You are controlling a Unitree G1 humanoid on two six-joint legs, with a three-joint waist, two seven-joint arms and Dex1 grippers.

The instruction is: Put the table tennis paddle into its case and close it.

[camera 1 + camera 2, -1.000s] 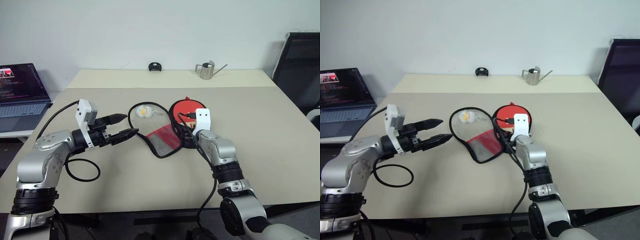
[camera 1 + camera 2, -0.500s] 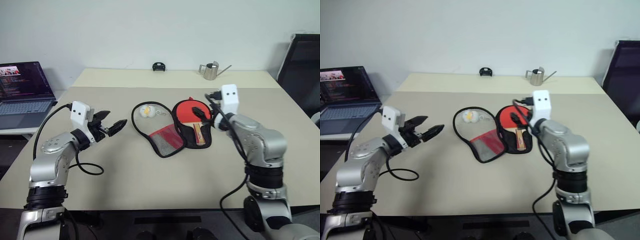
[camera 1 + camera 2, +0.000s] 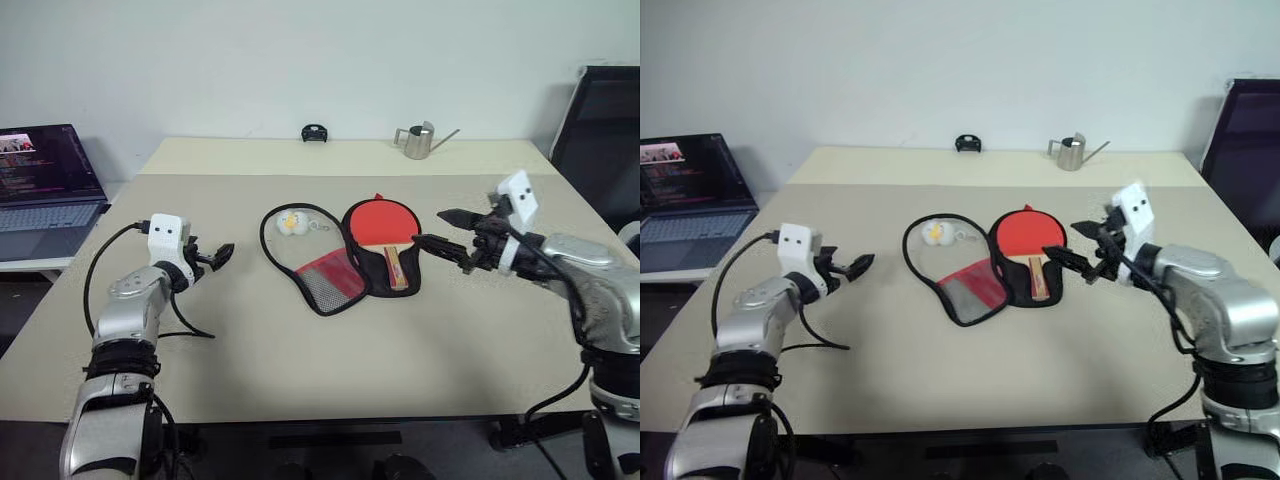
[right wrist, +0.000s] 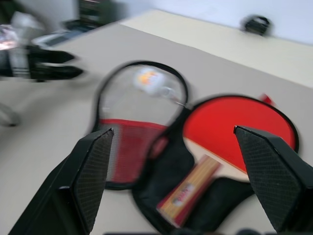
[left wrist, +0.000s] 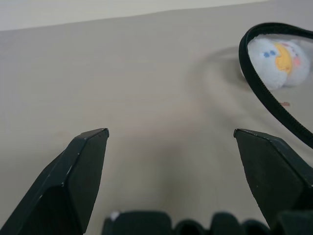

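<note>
So at this point the job looked about half done. The table tennis paddle (image 3: 381, 226) was lying on the open case (image 3: 345, 262) in the middle of the table (image 3: 300, 350): red face up, striped wooden handle pointing toward the robot, sitting in the black half. The other half of the case, the flap with the red mesh pocket (image 3: 327, 277), was flopped open to the paddle's left, with its black edging looping round the little white-yellow charm (image 3: 289, 222) lying on the table inside the loop.

Neither arm had hold of anything. The left pincer (image 3: 214, 255) hung just above the table, well off to the left of the case, fingers spread wide and empty; in its wrist view you could see bare table between them, with the charm and the edging further off. The right pincer (image 3: 440, 228) was in the air just right of the paddle, pointing at it, also spread wide with nothing in it.

My read: paddle's in place, or near enough. What was left was folding the flap over the face and zipping it shut. Zip's the fiddly bit, I'd guess.
</note>
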